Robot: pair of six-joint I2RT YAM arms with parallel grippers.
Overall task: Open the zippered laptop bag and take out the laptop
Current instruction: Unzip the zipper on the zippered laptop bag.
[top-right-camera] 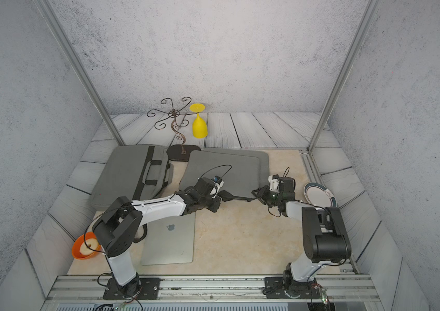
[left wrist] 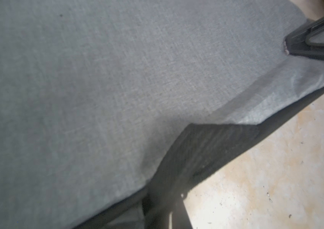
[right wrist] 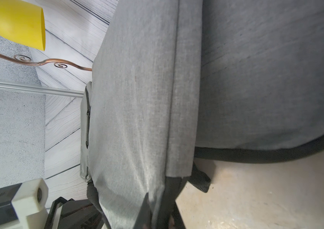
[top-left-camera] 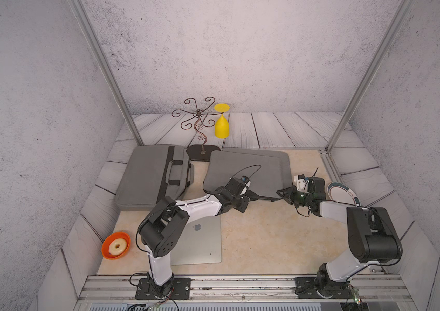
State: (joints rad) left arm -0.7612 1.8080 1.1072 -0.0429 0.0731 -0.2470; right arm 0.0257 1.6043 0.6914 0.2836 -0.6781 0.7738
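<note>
The bag point(top-left-camera: 243, 169) is pinched at its near edge, on the black trim, by my left gripper point(top-left-camera: 252, 195). My right gripper point(top-left-camera: 283, 194) clamps the bag's near right corner. The laptop point(top-left-camera: 202, 242) lies closed on the table point(top-left-camera: 267, 242) in front of the bag, partly under my left arm. A second bag point(top-left-camera: 146, 177) lies to the left and a plate point(top-left-camera: 344, 194) to the right.
</note>
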